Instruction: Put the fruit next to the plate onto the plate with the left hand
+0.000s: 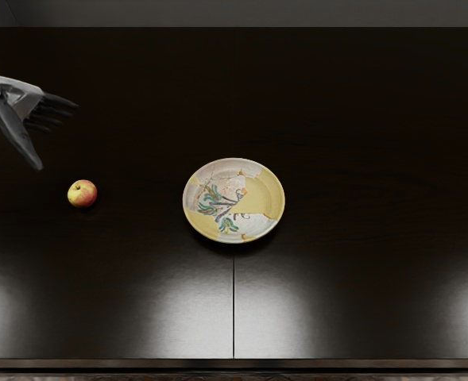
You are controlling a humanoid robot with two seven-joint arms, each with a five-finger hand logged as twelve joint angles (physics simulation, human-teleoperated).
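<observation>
The left robot hand [21,109], fingers apart and holding nothing, hovers near the apple [82,193], which sits on the table [361,270] below and slightly right of it, well left of the plate [274,193].

Left hand [29,111] at far left, fingers spread, holding nothing. Apple [82,193] on dark desk [361,262], well left of yellow plate [270,184].

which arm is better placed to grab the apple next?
Left. The left robot hand, fingers open, is near the apple, which lies on the table left of the plate. The right arm is out of view.
</observation>
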